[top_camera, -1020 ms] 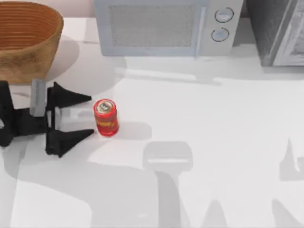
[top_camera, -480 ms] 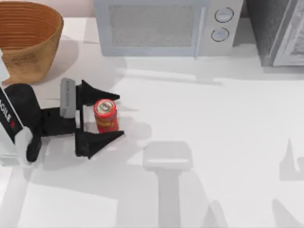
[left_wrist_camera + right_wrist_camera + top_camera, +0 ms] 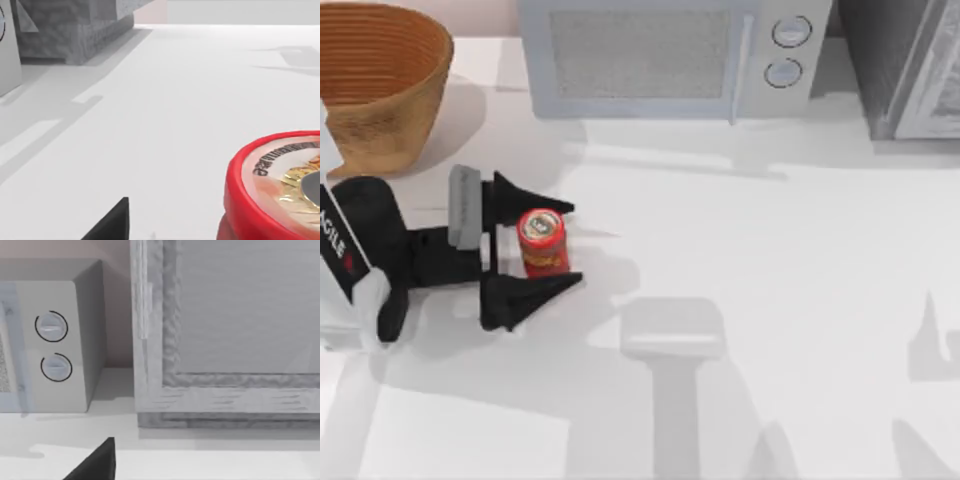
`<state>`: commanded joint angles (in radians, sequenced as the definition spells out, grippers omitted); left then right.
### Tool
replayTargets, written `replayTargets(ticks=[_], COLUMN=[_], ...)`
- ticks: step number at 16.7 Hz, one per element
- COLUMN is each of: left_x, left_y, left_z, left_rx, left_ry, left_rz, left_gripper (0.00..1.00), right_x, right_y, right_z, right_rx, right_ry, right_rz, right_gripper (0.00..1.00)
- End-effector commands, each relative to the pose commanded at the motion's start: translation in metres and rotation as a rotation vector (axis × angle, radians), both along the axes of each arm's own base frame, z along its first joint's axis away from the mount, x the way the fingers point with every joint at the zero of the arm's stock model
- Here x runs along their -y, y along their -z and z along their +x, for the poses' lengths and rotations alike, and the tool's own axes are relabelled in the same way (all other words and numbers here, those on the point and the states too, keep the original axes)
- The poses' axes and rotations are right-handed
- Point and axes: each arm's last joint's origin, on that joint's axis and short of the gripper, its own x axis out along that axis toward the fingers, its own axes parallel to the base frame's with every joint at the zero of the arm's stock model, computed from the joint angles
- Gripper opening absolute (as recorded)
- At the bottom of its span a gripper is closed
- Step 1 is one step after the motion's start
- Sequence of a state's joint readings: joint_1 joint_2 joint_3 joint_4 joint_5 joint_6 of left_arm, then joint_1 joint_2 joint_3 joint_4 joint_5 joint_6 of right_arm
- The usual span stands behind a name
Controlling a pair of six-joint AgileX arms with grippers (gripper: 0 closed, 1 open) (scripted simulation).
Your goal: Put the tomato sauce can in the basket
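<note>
Presently, findings as follows.

Left gripper (image 3: 548, 247): low over the table (image 3: 770, 300) at its left side, jaws spread wide and pointing right, one finger on each side of the can.

Can (image 3: 542, 242): red tomato sauce can, upright on the table, standing between the two fingers; small gaps show on both sides, so contact cannot be confirmed. In the left wrist view its red-rimmed top (image 3: 280, 180) sits close under the camera.

Basket (image 3: 380, 85): wicker, at the far left corner of the table, behind the jaws and well apart from the can.

Microwave (image 3: 670, 55): at the back of the table, beyond the jaws.

Right gripper: one dark fingertip (image 3: 95, 462) shows in the right wrist view, facing the microwave's knobs (image 3: 51, 326); jaw state cannot be told.
</note>
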<state>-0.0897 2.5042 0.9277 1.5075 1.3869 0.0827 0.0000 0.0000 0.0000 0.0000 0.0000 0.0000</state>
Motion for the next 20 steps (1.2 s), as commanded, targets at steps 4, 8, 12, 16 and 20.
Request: replayTargets(ticks=[4, 8, 12, 16, 20], left_x=[0.0, 0.0, 0.0, 0.0, -0.0011], left_y=[0.0, 0.0, 0.0, 0.0, -0.0005], left_z=[0.0, 0.0, 0.0, 0.0, 0.0003], left_rx=[0.0, 0.0, 0.0, 0.0, 0.001], left_ry=[0.0, 0.0, 0.0, 0.0, -0.003], left_rz=[0.0, 0.0, 0.0, 0.0, 0.0], left_gripper=[0.47, 0.17, 0.0, 0.0, 0.0], right_x=[0.0, 0.0, 0.0, 0.0, 0.0], right_y=[0.0, 0.0, 0.0, 0.0, 0.0], right_z=[0.0, 0.0, 0.0, 0.0, 0.0], right_rx=[0.0, 0.0, 0.0, 0.0, 0.0], right_ry=[0.0, 0.0, 0.0, 0.0, 0.0], right_rz=[0.0, 0.0, 0.0, 0.0, 0.0], right_gripper=[1.0, 1.0, 1.0, 1.0, 1.0])
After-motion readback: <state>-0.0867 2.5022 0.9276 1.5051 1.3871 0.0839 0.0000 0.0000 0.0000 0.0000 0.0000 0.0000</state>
